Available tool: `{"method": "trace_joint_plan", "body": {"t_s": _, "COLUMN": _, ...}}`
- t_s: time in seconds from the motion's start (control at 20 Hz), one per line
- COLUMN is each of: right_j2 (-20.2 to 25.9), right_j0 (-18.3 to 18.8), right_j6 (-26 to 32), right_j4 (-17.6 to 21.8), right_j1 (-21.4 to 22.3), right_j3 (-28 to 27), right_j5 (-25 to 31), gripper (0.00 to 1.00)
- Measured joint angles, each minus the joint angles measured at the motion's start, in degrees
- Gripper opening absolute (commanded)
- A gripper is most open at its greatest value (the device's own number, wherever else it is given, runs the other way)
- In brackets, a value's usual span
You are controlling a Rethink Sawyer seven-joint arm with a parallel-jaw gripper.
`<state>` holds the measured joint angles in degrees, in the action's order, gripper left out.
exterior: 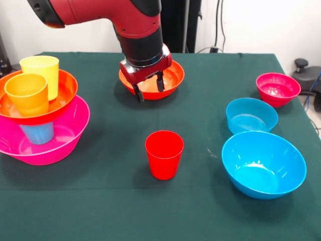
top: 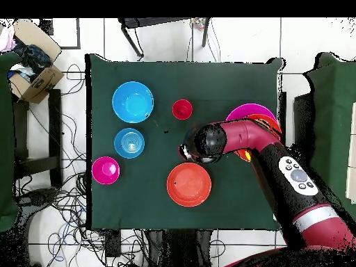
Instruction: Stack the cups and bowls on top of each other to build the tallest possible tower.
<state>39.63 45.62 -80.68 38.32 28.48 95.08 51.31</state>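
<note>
You are running with the gripper (exterior: 148, 86) empty, its two fingers fully open and gripping nothing, hanging in front of the lone orange bowl (exterior: 168, 80), which is sitting at the far middle of the table (exterior: 100, 196). Taking the red cup (exterior: 164, 154) as your landmark: that orange bowl is lying beyond it, toward the robot, and the gripper is hovering between the two, above the cloth.

The tower (exterior: 39, 113) is standing well to the left of the red cup in the front view. It is a pink bowl (exterior: 50, 145) with a light blue cup (exterior: 38, 133) inside, a second orange bowl (exterior: 62, 98) resting on that cup, and a yellow cup (exterior: 42, 70) and an orange cup (exterior: 27, 93) standing side by side in it (neither is centred, so the load is sitting off-axis).

That is where I judge the trouble is waiting. The upper bowl is balancing on one narrow cup, and it is looking slightly tilted; any downward push or sideways nudge while you are adding a piece is likely to tip it and spill both cups.

To the right of the red cup, the small blue bowl (exterior: 251, 114), large blue bowl (exterior: 264, 164) and magenta bowl (exterior: 278, 89) are sitting close together, so reaching for one risks knocking its neighbour.

The red cup itself is smooth and tapered; a grip placed off-centre is likely to squeeze it out or topple it
</note>
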Motion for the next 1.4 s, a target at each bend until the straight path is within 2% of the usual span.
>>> {"method": "trace_joint_plan", "body": {"t_s": 0.75, "right_j2": 0.0, "right_j0": 0.8, "right_j6": 0.0, "right_j4": 0.0, "right_j1": -1.0, "right_j3": 0.0, "right_j5": 1.4, "gripper": 1.0}}
{"method": "trace_joint_plan", "body": {"t_s": 1.4, "right_j2": 0.4, "right_j0": 5.8, "right_j6": 1.0, "right_j4": 0.5, "right_j1": -1.0, "right_j3": 0.0, "right_j5": 7.0, "gripper": 1.0}}
